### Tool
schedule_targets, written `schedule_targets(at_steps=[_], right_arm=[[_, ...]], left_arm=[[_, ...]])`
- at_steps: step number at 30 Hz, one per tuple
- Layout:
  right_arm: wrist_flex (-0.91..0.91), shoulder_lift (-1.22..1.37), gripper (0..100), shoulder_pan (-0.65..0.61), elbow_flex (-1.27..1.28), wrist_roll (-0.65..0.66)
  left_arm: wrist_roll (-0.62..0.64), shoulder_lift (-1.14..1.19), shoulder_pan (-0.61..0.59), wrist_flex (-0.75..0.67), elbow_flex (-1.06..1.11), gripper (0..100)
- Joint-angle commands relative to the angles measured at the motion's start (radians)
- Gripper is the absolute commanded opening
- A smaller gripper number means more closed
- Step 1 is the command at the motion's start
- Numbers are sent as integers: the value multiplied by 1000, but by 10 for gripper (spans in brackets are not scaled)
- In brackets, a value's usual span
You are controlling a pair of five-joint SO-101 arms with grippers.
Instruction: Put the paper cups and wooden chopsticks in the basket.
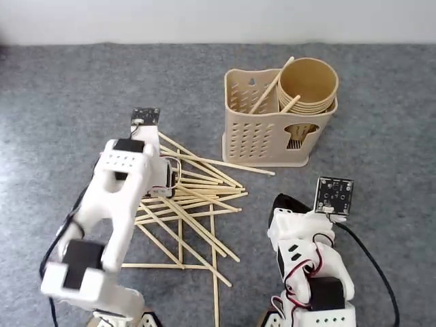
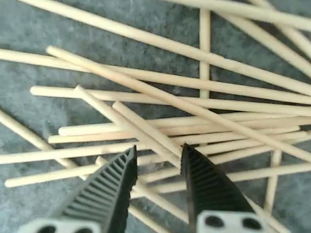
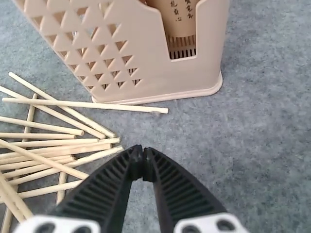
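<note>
Grey cloth (image 1: 68,88) covers the whole table. The left arm (image 1: 116,204) fills the lower left of the high view, bent over a loose heap of wooden chopsticks (image 1: 197,204) lying left of centre. The right arm (image 1: 306,266) sits folded at the lower right. The beige perforated basket (image 1: 255,139) stands upright at the upper right. Its right-hand compartment holds a nested stack of paper cups (image 1: 308,80), and two leaning sticks (image 1: 269,90) rest beside the stack. Through the basket's cut-out, small dark characters (image 3: 180,12) show on a cup. The left gripper (image 2: 159,154) hangs just over the heap with its jaws parted a little, the tips straddling two chopsticks but not closed on them. The right gripper (image 3: 143,154) has its tips pressed together on nothing, above bare cloth near the basket's foot.
</note>
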Motion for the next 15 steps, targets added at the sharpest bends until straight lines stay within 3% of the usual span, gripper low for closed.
schedule_targets(at_steps=[1,8,15], right_arm=[[5,-7,9,1,-9,-9],[4,-7,9,-1,-9,-11],[4,-7,9,-1,-9,-11]], left_arm=[[3,80,2,8,-74,145],[-3,97,-20,3,-82,23],[-55,97,-25,9,-77,13]])
